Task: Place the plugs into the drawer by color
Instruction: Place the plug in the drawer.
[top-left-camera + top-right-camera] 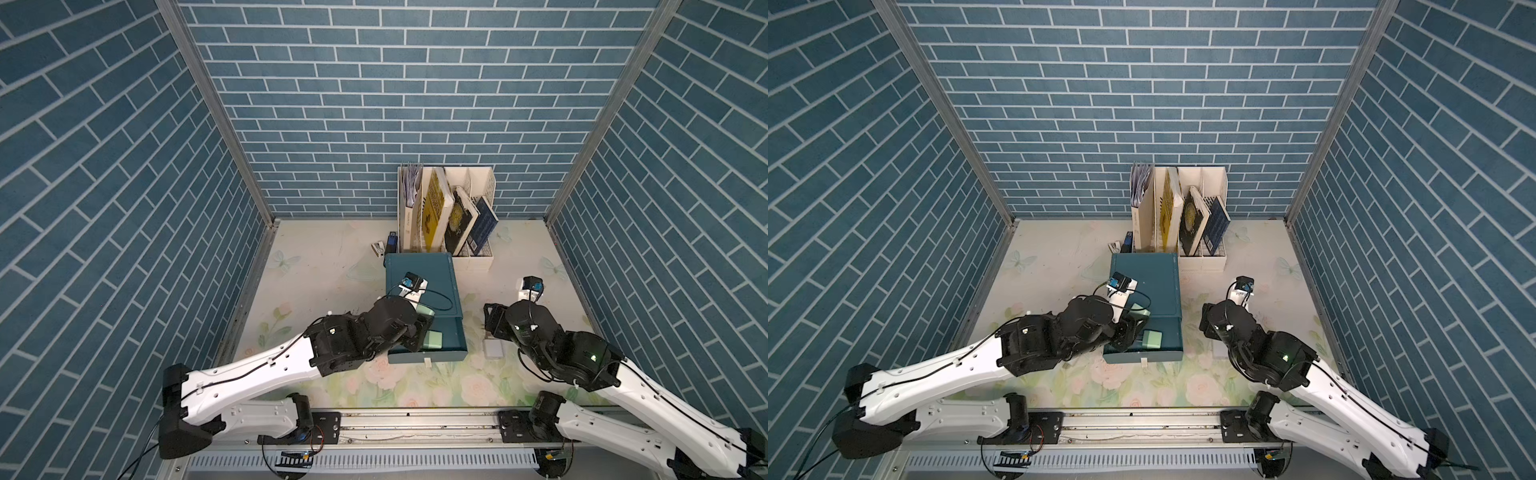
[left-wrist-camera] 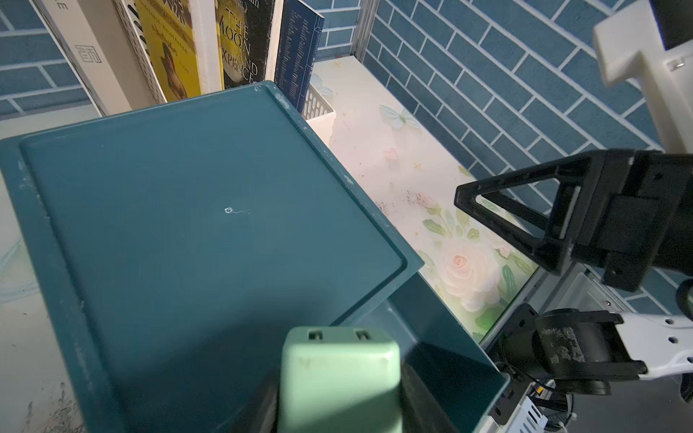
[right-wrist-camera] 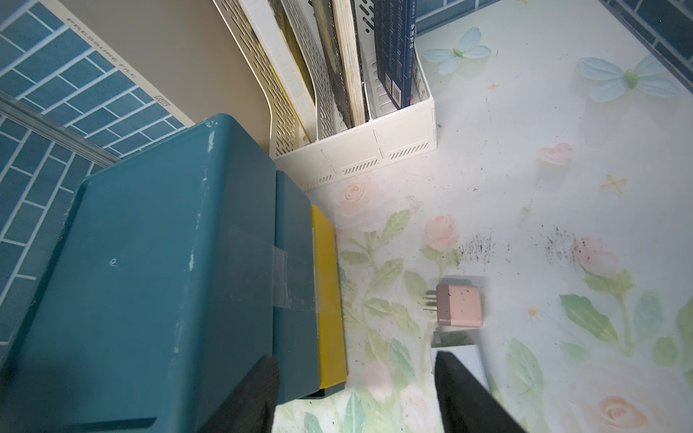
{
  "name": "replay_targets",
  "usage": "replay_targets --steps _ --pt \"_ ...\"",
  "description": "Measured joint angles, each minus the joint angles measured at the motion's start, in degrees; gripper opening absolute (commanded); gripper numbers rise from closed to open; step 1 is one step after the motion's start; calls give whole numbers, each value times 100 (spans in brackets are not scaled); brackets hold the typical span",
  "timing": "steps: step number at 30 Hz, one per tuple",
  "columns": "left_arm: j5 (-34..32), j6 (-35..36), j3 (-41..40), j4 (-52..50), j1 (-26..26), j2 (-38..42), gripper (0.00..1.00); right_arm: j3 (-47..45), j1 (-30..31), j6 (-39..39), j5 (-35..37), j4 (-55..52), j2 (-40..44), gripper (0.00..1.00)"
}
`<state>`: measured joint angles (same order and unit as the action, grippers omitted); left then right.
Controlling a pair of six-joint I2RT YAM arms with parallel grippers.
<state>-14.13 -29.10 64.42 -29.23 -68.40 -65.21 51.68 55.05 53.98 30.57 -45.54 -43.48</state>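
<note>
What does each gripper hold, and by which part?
The left gripper grips a pale green plug by its two opposite sides; the right gripper is open and holds nothing.

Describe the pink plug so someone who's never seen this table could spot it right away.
Find the teal drawer box on the flowered table. Beside it, on the side of the right arm, the pink plug lies flat, prongs toward the box. Its neighbour is a white plug; this one alone is pink.

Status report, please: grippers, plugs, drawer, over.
Left gripper shut on pale green plug at open top drawer. Right gripper open, over table near pink plug. Another green plug already inside drawer.
</note>
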Motion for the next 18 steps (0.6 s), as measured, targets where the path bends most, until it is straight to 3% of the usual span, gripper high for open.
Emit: replay_targets --steps 2,6,9,11,13,16,18 --pt "17 2 -63 26 0 26 57 -2 0 -46 -35 22 17 73" --pt "-4 -15 -186 46 -4 81 68 -70 -4 -302 -258 256 212 81" --pt "-92 -24 -190 68 -4 140 69 -70 -4 -527 -431 437 402 85" --pt "-216 -48 -186 85 -4 210 62 -68 -4 -697 -573 533 483 85" --pt "-358 -61 -136 70 -4 256 60 -42 -9 -905 -798 643 514 83" --pt "-785 -94 24 70 -4 337 67 74 -9 -1294 -1416 916 479 78" --pt "-1270 -144 85 48 17 468 70 264 -4 -1541 -1853 1034 367 68"
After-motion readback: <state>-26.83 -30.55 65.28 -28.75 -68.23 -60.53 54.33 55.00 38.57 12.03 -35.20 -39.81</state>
